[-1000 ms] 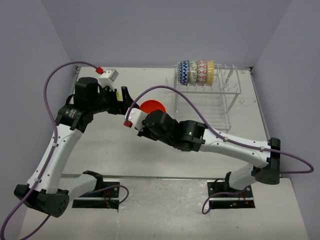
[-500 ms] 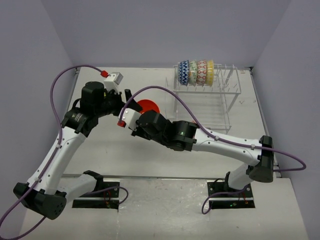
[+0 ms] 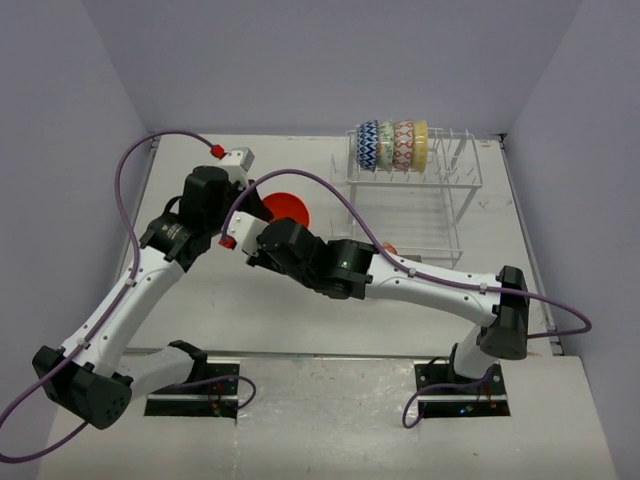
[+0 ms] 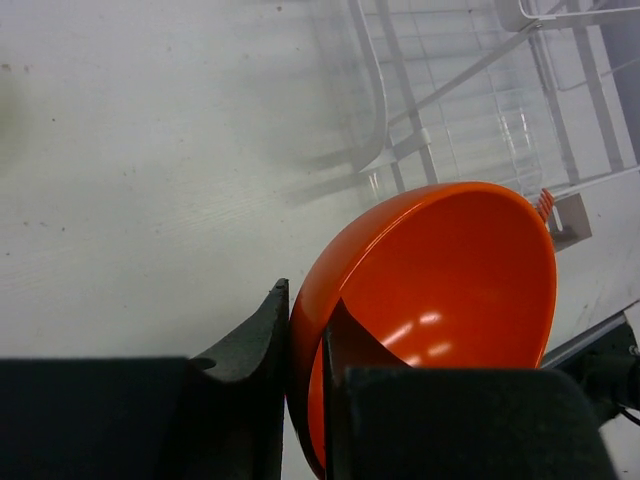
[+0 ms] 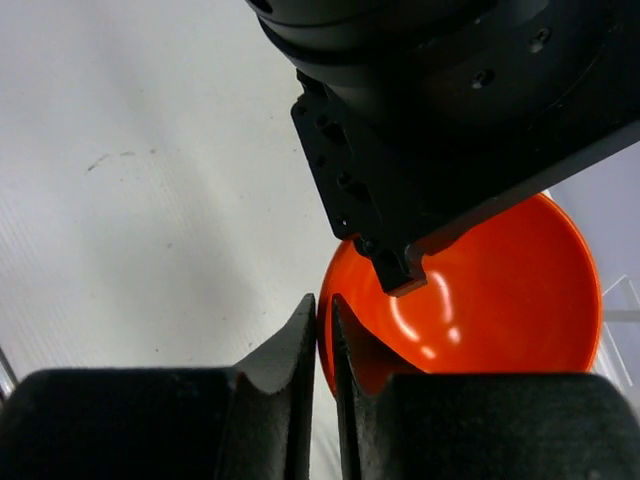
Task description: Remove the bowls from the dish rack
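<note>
**Orange bowl out, four left in rack**

My left gripper [image 4: 305, 345] is clamped on the orange bowl [image 4: 440, 290] at its rim. My right gripper [image 5: 324, 340] pinches the same rim from the other side, so both hold it. The bowl hangs tilted over the table [image 3: 230, 295], centre-left of the top view and just left of the rack [image 3: 440, 195]. It looks like a hand-off. Four bowls [image 3: 394, 146] stand on edge in the rack's top row, upper right: zigzag, green-white, red-pink, yellow. No lime-green bowl is in view. Remaining, by my guess: set the orange one down, then pull those four.
</note>
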